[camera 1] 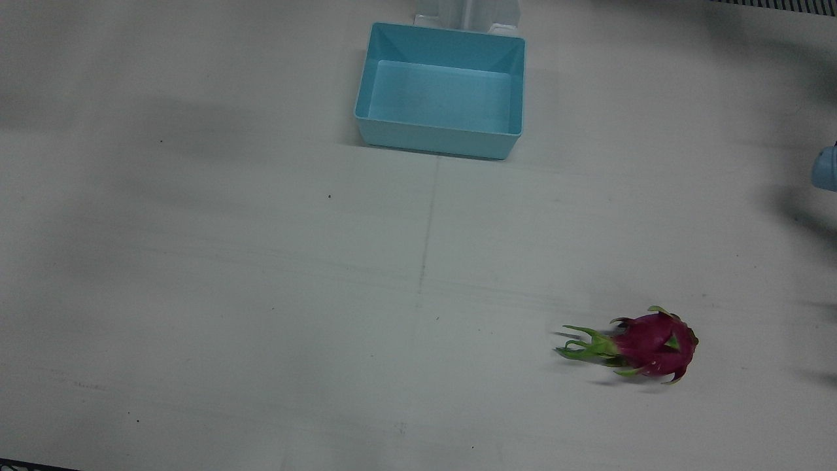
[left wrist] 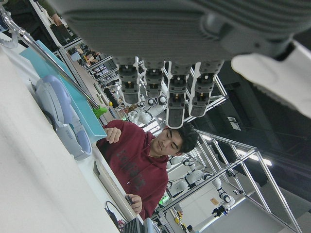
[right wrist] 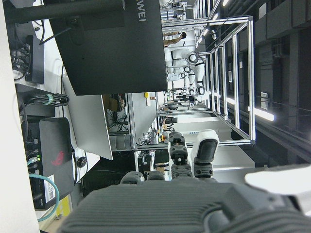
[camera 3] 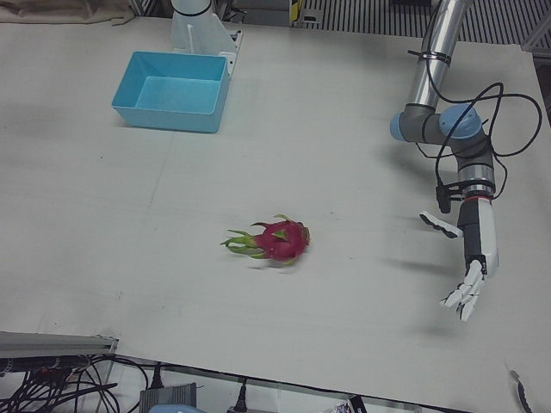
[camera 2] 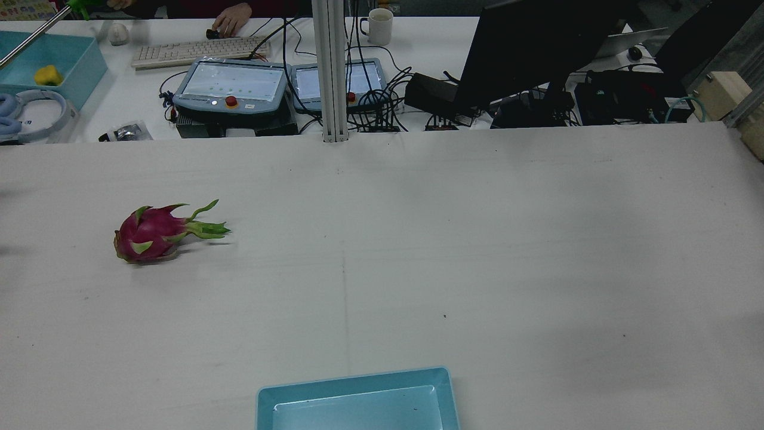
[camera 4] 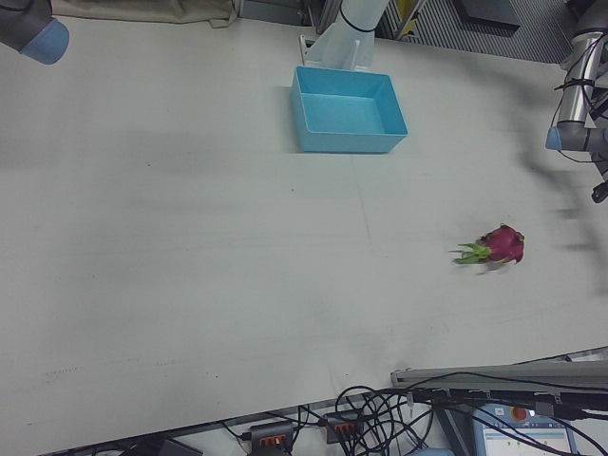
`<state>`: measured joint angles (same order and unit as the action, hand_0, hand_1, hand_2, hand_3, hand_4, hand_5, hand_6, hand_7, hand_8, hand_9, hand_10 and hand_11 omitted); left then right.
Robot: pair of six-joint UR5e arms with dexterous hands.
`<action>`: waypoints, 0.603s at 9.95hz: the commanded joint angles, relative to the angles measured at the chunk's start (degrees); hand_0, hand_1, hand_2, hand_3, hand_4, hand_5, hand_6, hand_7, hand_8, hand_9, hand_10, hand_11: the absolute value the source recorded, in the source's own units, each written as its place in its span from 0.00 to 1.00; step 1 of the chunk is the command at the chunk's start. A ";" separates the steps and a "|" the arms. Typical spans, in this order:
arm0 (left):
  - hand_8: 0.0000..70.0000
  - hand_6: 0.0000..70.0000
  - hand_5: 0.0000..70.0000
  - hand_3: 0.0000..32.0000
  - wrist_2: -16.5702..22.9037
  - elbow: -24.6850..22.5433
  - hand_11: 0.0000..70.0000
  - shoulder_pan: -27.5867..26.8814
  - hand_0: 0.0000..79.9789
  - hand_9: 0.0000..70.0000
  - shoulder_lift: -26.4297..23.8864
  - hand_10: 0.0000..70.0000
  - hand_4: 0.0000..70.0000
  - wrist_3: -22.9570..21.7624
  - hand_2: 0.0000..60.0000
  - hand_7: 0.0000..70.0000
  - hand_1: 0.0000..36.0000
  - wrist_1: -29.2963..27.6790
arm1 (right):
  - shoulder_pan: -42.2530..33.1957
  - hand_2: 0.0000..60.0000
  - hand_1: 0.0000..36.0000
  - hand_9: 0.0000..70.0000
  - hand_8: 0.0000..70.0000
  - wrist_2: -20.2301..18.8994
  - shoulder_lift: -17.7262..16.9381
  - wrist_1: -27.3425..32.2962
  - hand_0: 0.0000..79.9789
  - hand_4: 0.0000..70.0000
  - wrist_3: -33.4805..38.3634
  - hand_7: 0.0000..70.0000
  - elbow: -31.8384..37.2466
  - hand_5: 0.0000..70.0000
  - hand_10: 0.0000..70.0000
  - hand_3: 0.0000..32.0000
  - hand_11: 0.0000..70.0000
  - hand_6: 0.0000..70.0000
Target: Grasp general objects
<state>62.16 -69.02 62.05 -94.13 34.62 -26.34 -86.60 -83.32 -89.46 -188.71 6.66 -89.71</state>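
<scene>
Left hand: held above the table's edge, fingers extended and apart, nothing gripped.
Dragon fruit: lying on its side at about nine o'clock from that hand, well apart, leafy tips pointed away.
Approach: best made from above the red body, the spiky leaves avoided; rolling is judged likely if nudged.
Blue bin: seen empty at the far side, about eleven o'clock.
Right hand: fingers seen straight, nothing held.

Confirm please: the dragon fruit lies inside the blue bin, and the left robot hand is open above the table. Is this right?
Not quite. The dragon fruit lies on the bare table, well apart from the blue bin, as the left-front view shows. The left robot hand is indeed open above the table.
</scene>
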 commanded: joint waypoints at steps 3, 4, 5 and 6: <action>0.22 0.34 0.20 0.00 0.07 -0.06 0.22 0.09 0.47 0.11 0.35 0.15 0.22 -0.61 0.00 0.38 0.00 0.23 | 0.02 0.00 0.00 0.00 0.00 0.00 -0.02 0.01 0.00 0.00 0.02 0.00 0.06 0.00 0.00 0.00 0.00 0.00; 0.22 0.34 0.20 0.00 0.07 -0.58 0.22 0.09 0.47 0.11 0.35 0.15 0.21 -0.78 0.00 0.37 0.00 0.06 | 0.02 0.00 0.00 0.00 0.00 0.00 -0.02 0.01 0.00 0.00 0.02 0.00 0.06 0.00 0.00 0.00 0.00 0.00; 0.22 0.33 0.20 0.00 0.07 -1.37 0.22 0.09 0.47 0.11 0.35 0.16 0.21 -0.79 0.00 0.37 0.00 0.32 | 0.02 0.00 0.00 0.00 0.00 0.00 -0.02 0.01 0.00 0.00 0.02 0.00 0.06 0.00 0.00 0.00 0.00 0.00; 0.23 0.35 0.20 0.00 0.07 -1.29 0.23 0.00 0.47 0.12 0.35 0.16 0.22 -0.61 0.00 0.38 0.00 1.02 | 0.02 0.00 0.00 0.00 0.00 0.00 -0.02 0.01 0.00 0.00 0.02 0.00 0.06 0.00 0.00 0.00 0.00 0.00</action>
<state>62.23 -69.67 62.15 -93.81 33.89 -26.17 -86.57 -83.32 -89.45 -188.70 6.68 -89.65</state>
